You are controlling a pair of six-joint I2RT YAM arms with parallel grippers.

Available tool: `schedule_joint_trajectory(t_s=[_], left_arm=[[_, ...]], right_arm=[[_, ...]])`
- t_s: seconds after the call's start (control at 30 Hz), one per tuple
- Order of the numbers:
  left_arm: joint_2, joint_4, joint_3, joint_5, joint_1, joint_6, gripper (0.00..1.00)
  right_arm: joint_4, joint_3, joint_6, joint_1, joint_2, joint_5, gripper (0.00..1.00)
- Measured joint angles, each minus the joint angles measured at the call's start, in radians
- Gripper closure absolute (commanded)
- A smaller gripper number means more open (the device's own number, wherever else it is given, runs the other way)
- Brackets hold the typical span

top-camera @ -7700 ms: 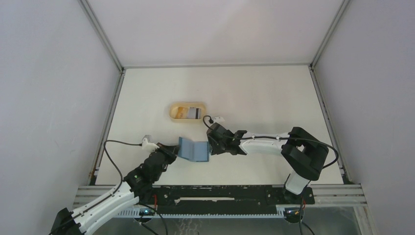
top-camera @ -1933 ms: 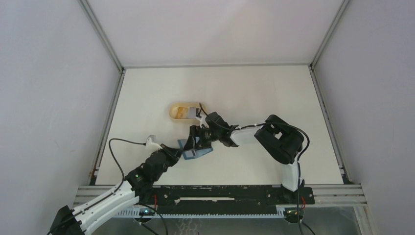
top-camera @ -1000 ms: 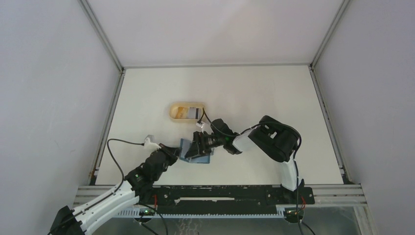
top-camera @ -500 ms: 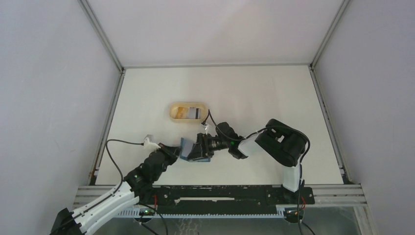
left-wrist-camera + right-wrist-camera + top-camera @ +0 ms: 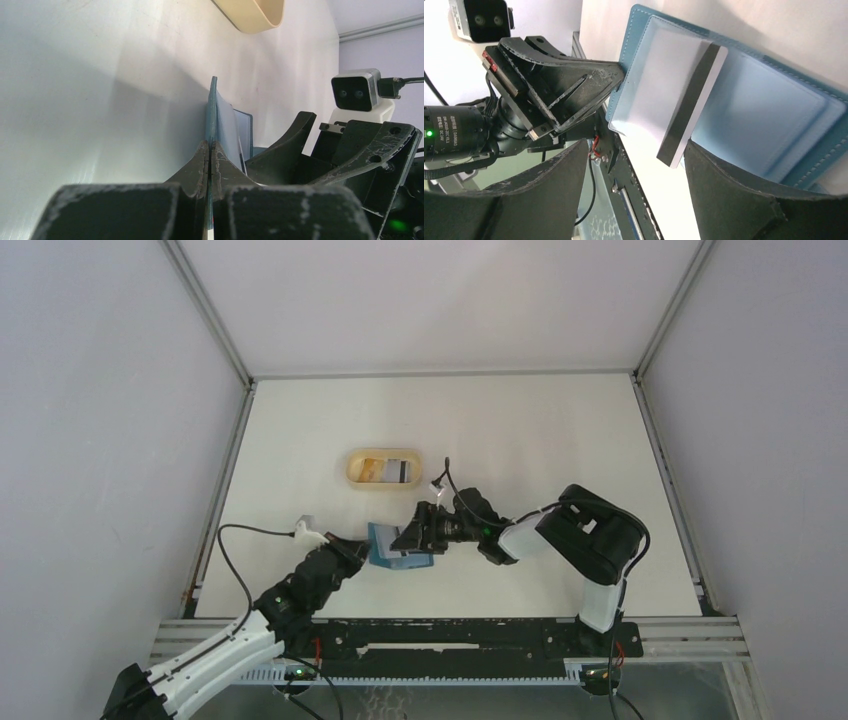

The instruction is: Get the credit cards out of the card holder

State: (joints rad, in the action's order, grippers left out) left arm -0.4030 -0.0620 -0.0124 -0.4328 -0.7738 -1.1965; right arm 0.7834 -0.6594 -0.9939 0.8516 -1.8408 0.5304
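Table (image 5: 520, 430): work sat near the near edge, left of middle.

Right gripper (image 5: 415, 533): about two seconds earlier it was at the holder, with the dish (image 5: 352, 472) lying farther from the near edge. It had since drawn slightly to the right and stood at the holder's right side. In the wrist view the right gripper (image 5: 634, 150) was wide open with nothing held, its jaws straddling one card.

Left gripper (image 5: 210, 150): jaws pressed together on the holder's left edge, a grip unchanged over the last eight seconds.

Dish: a few cards (image 5: 390, 470) lay inside. Whether the count had changed could not be told.

Holder (image 5: 400, 558): open on the table, inner pockets up (image 5: 754, 130), and shifted only slightly.

Card (image 5: 664, 95): white with a dark stripe, sticking partway out of a pocket at a slant.

Judgement: this card is next. The task is partly done. The jaws would need to close on the card's free end, then pull along the pocket while the left gripper holds the holder fast.
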Motion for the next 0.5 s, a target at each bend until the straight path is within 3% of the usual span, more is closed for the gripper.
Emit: schedule_joint_trajectory(t_s=[0.5], left_arm=[[-0.023,0.0,0.0,0.001,0.0,0.0,1.0]], right_arm=[[0.117,0.01,-0.116,0.008,-0.069,-0.061,0.23]])
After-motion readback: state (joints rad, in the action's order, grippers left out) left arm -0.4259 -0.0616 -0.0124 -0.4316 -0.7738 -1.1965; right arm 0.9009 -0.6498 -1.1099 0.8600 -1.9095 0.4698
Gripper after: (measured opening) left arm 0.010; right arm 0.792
